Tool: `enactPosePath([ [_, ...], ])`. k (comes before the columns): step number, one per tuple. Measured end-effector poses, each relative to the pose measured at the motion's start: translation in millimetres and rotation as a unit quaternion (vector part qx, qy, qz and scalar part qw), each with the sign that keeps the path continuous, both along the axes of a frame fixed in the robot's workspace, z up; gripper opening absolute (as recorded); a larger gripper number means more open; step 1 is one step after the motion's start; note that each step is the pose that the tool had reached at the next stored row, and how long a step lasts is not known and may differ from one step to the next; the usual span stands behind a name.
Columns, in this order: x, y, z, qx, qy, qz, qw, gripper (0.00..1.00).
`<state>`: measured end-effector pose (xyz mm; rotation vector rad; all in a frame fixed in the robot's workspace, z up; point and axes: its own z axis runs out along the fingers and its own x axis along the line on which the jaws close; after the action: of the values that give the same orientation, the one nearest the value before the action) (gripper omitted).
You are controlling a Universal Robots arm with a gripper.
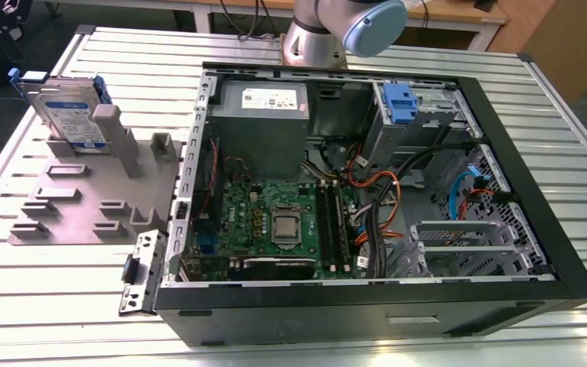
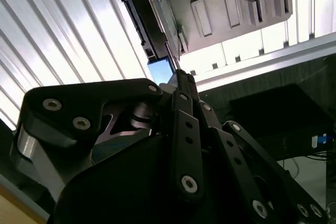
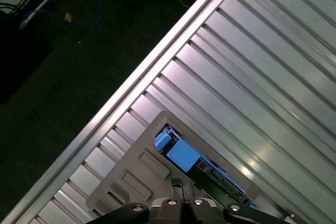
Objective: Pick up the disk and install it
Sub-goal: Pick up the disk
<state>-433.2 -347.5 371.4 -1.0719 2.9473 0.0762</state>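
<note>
disk (image 1: 69, 107): stands on edge in a slot at one end of the grey stand (image 1: 79, 210), label facing out, blue rails along its edges.
gripper (image 2: 180, 76): in the second wrist view the fingers are drawn together, narrow, holding nothing; the tip points down at the stand, apart from the disk.
computer case (image 1: 538, 252): open, lying just beside the stand, on the exterior view's right.
table (image 1: 49, 306): slatted metal, under the stand.
</note>
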Motion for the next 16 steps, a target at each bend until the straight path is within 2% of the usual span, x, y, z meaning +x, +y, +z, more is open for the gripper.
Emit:
enactPosePath([
  [5,0.0,0.0,0.0,0.0000,0.0000,0.004,0.99999,0.11],
  [9,0.0,0.0,0.0,0.0000,0.0000,0.029,0.99958,0.11],
  [12,0.0,0.0,-0.1,0.0000,0.0000,0.053,0.99861,0.11],
  [16,0.0,0.0,-0.1,0.0000,0.0000,0.086,0.99633,0.11],
])
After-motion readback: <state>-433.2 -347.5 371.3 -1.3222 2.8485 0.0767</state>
